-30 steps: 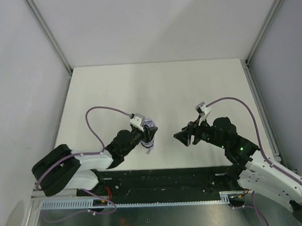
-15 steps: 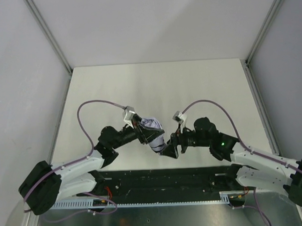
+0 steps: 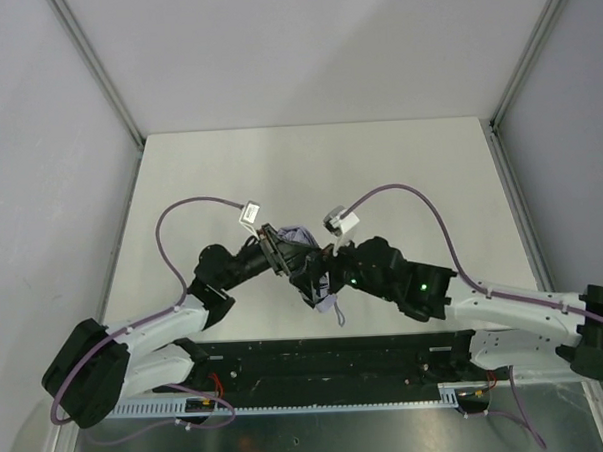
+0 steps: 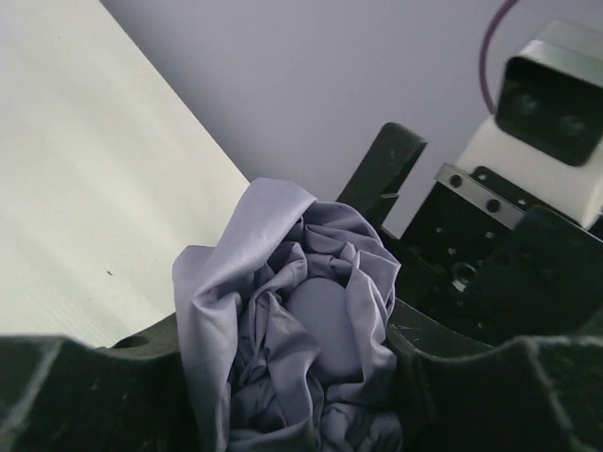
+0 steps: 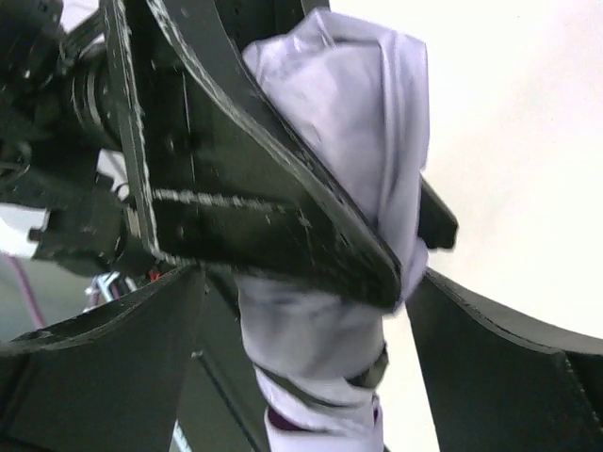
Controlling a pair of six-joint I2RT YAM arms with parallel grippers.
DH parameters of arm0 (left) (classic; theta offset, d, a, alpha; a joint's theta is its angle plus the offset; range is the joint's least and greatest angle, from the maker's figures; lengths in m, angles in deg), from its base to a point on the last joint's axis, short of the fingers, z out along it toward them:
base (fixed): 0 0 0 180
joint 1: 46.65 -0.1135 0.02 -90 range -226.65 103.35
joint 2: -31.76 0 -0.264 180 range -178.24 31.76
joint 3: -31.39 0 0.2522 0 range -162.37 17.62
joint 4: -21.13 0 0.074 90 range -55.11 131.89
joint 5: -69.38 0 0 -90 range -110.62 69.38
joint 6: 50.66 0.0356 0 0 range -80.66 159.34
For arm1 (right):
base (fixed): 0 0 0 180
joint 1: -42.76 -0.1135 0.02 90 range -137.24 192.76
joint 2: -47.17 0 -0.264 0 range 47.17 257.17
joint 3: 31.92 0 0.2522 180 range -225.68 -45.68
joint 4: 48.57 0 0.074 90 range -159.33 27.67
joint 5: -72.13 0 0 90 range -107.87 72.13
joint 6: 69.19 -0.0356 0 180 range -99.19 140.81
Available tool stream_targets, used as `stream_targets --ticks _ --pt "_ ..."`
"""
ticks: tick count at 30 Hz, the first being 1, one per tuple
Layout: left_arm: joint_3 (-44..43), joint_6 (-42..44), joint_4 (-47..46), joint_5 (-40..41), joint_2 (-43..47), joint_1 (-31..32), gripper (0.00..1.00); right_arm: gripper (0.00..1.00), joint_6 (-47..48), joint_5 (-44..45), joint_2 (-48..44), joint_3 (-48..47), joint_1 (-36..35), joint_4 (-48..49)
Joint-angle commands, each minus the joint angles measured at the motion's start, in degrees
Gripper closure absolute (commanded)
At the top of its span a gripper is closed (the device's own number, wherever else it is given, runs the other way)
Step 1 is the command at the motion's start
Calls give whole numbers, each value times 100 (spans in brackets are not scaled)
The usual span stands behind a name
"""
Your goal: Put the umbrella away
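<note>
The table [image 3: 379,173] is a plain off-white surface, closed in by pale grey walls [image 3: 304,46] on three sides, with aluminium posts [image 3: 100,70] running up the back corners. Both arms reach inward and meet over the near middle of the table, each trailing a lavender cable [image 3: 195,204].

From overhead the umbrella [image 3: 329,303] is mostly hidden. Only a tuft of lavender-grey fabric shows above the meeting point, and a pale end with a strap hangs below it. The left end effector [image 3: 293,256] and the right end effector [image 3: 319,277] overlap there, so their jaws cannot be read from this view.

The left wrist view shows more. Crumpled canopy fabric bulges up between the left end effector's two dark fingers [image 4: 57,395], which are clamped on the bundle. A black finger and the wrist camera [image 4: 556,104] of the other arm stand just behind it.

The right wrist view shows the bundle lengthwise. One left finger [image 5: 236,188] presses across the fabric, and a band circles the lower part. The right end effector's own jaws stand wide on either side of that lower part, with gaps showing between them and the cloth.
</note>
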Motion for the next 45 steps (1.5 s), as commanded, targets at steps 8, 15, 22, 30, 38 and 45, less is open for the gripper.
stream_targets --ticks 8,15,22,30,38,45 --pt "-310 -1136 -14 739 147 -120 95 51 192 2163 1245 -1093 -469 -495" --pt "-345 -1291 217 388 124 -408 47 84 379 2054 1183 -1102 -373 -387" --pt "-403 -1144 665 -194 571 -1265 1 95 112 1050 1088 -1049 339 -379" --pt "-403 -567 2289 -817 1172 -2318 0 91 -510 701 613 -843 2383 -1310" --pt "-574 -489 2387 -1435 1210 -2343 2 94 -1695 625 132 -670 5931 -2946" --pt "-725 -589 2394 -1733 1137 -2208 2 95 -2593 464 -737 356 8918 -3757"
